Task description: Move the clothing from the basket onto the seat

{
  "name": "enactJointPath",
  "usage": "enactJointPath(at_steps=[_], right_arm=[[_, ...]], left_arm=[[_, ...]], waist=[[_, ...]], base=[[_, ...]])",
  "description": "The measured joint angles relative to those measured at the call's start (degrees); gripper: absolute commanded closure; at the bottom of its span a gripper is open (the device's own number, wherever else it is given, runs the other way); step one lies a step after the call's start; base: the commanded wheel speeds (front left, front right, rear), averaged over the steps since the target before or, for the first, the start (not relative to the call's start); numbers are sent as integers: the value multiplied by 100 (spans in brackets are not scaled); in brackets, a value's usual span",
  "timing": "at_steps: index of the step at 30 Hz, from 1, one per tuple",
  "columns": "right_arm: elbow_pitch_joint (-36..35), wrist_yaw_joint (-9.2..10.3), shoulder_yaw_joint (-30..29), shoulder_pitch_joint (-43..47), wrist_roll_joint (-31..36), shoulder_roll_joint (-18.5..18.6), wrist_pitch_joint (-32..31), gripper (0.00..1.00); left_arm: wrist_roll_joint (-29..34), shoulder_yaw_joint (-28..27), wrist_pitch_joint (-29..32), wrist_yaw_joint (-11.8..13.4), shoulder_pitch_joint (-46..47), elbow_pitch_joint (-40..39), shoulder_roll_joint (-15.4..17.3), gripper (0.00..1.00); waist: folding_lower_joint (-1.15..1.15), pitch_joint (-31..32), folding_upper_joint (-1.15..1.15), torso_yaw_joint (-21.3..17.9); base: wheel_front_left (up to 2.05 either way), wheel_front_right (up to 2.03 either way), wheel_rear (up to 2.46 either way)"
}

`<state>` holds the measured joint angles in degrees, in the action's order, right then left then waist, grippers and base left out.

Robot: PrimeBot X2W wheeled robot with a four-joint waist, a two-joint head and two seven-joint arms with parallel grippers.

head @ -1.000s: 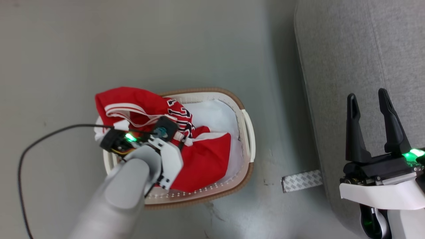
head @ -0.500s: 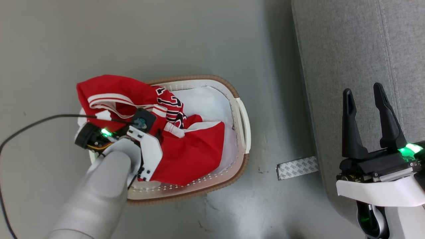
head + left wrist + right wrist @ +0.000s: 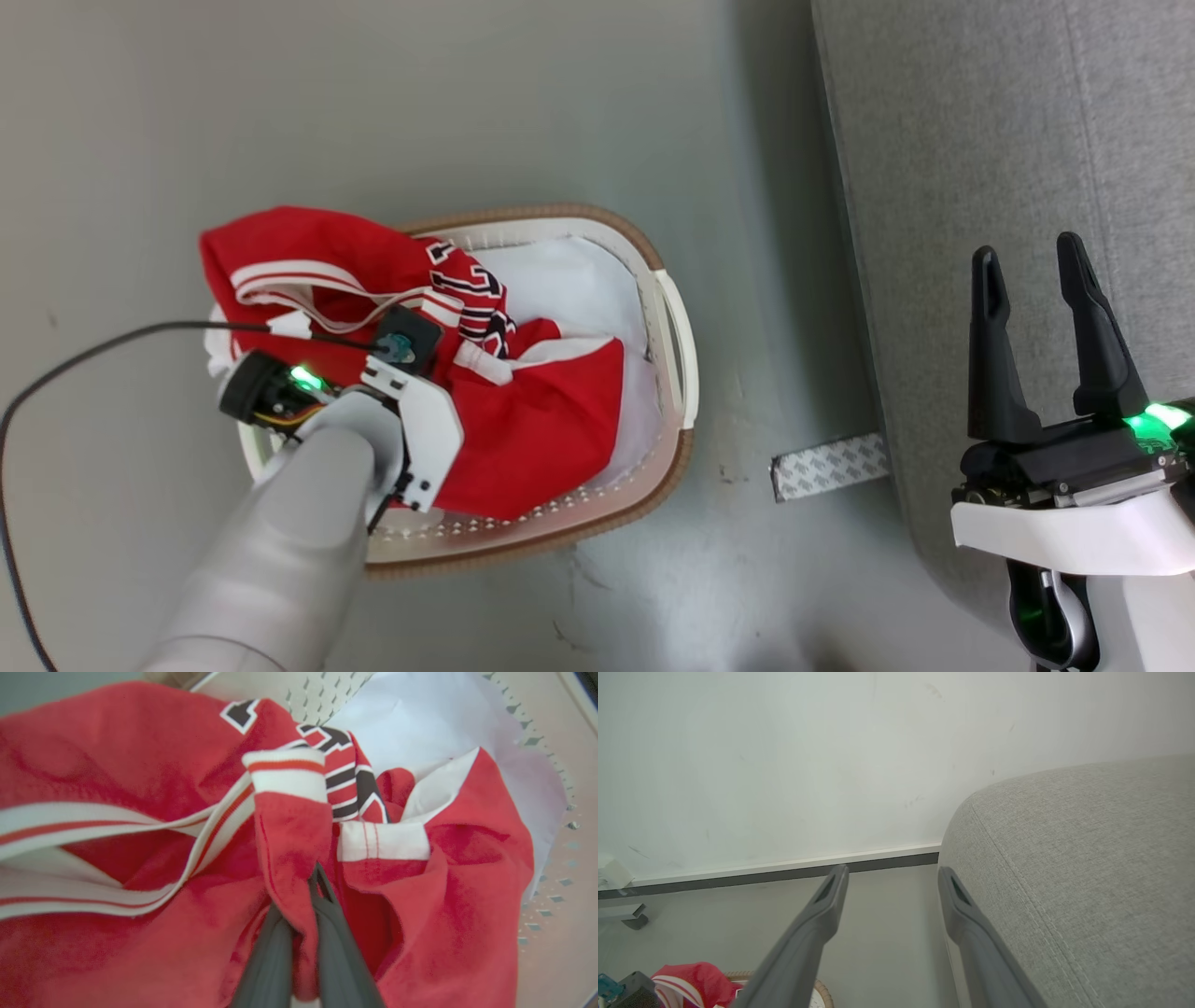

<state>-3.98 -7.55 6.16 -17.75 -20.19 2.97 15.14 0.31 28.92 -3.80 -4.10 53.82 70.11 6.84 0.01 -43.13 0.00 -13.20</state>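
Clothing, one red fold pinched by the left gripper, jaws shut, lies heaped in the basket; a high, slow lift should clear its rim before swinging right to the seat. Right gripper jaws stand open, empty.

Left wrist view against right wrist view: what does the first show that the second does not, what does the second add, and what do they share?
Left wrist view: the left gripper shut on a fold of the red clothing, the black lettering and the inside of the perforated basket.
Right wrist view: the open right gripper, the grey seat beside it, the wall and its skirting.
Shared: the clothing and the basket.
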Motion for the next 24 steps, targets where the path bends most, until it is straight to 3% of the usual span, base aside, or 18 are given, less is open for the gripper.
enactJointPath(at_steps=[12,18,24], right_arm=[[291,0,-333,597,141,-8,1,0],[471,0,-476,1132,265,-13,1,0],[572,0,-523,1574,316,-11,1,0]], left_arm=[[-980,-216,-792,-290,-952,-286,-389,100],[-2121,645,-541,-320,-1827,-1704,-401,100],[-2540,879,-167,-324,-2186,-2840,-398,100]], waist=[[-1,1220,0,383],[-2,2150,0,708],[-3,3035,0,1051]], base=[[0,0,0],[0,0,0],[0,0,0]])
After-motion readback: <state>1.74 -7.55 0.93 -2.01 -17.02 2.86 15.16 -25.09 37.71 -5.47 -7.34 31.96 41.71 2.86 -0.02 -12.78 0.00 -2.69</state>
